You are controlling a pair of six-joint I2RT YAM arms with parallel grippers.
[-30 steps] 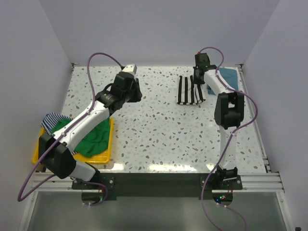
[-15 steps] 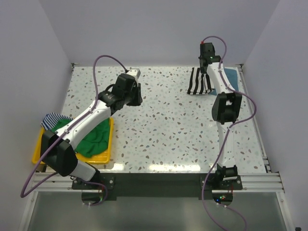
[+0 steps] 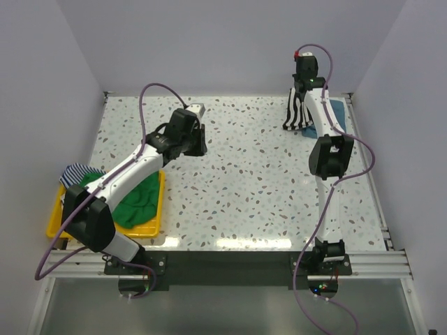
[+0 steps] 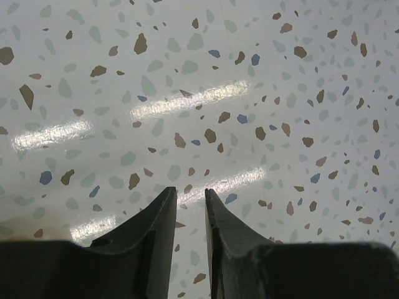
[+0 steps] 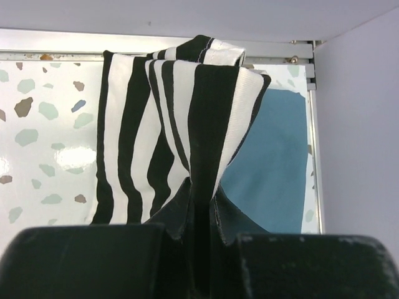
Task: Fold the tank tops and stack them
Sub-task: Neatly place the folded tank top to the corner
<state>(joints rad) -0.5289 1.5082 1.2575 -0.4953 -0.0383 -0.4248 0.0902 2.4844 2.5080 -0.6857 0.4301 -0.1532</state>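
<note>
Since a second ago the right arm has pulled up and back toward the far right corner, and the black-and-white broad-striped cloth tank top [image 5: 156, 124] has gone from lying spread on the table to hanging bunched.

Right gripper [image 5: 201, 199]: jaws pinched tight on a fold of the striped top. In the right wrist view the cloth drapes from the fingertips in loose vertical folds. I cannot tell whether its lower edge touches the table.

Plain teal-blue cloth tank top [image 5: 274, 162]: lies flat in the far right corner, just behind and to the right of the hanging striped one, partly hidden by it.

Left gripper [image 4: 188, 199]: I see a narrow gap between the fingers and nothing in it. It points down at the bare speckled white terrazzo table [image 3: 244, 181], left of centre. This arm has shifted only slightly.

Yellow plastic tray [image 3: 56, 218] at the near left edge: a crumpled green cloth top [image 3: 136, 199] lies in it and a thin blue-striped cloth top [image 3: 73, 173] drapes over its far left corner. The left arm crosses above both.
</note>
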